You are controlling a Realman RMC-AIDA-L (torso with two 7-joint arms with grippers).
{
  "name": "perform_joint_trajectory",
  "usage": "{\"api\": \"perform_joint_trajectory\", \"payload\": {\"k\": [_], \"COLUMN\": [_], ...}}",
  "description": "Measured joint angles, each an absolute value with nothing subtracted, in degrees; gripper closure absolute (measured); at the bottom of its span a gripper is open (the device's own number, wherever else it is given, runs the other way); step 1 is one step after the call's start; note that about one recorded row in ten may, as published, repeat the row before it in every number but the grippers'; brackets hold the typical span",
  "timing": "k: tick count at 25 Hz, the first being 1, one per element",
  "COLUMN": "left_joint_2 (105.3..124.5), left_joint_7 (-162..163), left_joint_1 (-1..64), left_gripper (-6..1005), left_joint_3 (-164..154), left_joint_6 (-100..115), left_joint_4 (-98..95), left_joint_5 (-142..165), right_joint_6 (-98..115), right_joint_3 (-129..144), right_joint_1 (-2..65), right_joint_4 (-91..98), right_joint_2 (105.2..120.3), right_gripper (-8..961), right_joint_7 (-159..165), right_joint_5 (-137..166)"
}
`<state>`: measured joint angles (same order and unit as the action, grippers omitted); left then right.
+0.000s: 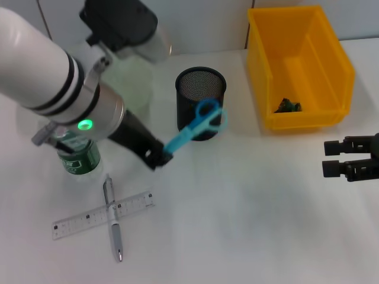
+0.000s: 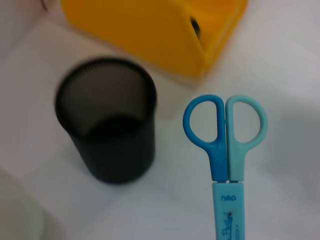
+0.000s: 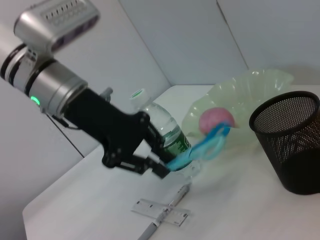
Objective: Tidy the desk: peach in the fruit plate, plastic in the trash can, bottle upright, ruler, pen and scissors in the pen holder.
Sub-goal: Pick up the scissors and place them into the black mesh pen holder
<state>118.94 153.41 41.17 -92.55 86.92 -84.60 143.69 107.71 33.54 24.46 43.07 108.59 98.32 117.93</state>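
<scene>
Scissors (image 1: 195,126) with blue plastic loops, pinched by left end effector (image 1: 159,157), beside black mesh pen holder (image 1: 200,89)

White desk (image 1: 249,207) against pale panelled wall (image 3: 190,35).

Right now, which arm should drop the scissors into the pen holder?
Left. The left gripper already holds the scissors by the blade end, handles beside the pen holder. The right gripper sits far off, below the yellow bin.

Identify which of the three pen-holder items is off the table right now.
The scissors: the left gripper holds them near the pen holder. Ruler and pen lie crossed on the table.
</scene>
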Motion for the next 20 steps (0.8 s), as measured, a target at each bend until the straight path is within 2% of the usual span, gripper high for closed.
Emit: {"api": "perform_joint_trajectory", "payload": {"k": [11,20], "left_joint_2": [118.95,118.89], "left_joint_7": [154.3,153.3], "left_joint_1": [41.8,37.3], "left_gripper": [795,793], "left_joint_3": [-91.5,-93.0], "left_joint_6": [77.7,60.2], "left_joint_4": [-85.0,-84.0], "left_joint_5": [140.1,136.5], "right_joint_6": [107.9,107.9], "right_joint_3": [33.6,33.5], "right_joint_1": [24.3,24.6], "right_joint_4": [43.0,43.0], "right_joint_2": [108.63,109.1], "right_gripper": [142,141], "right_joint_7": [98.3,98.3], "right_joint_5": [117.8,117.7]}}
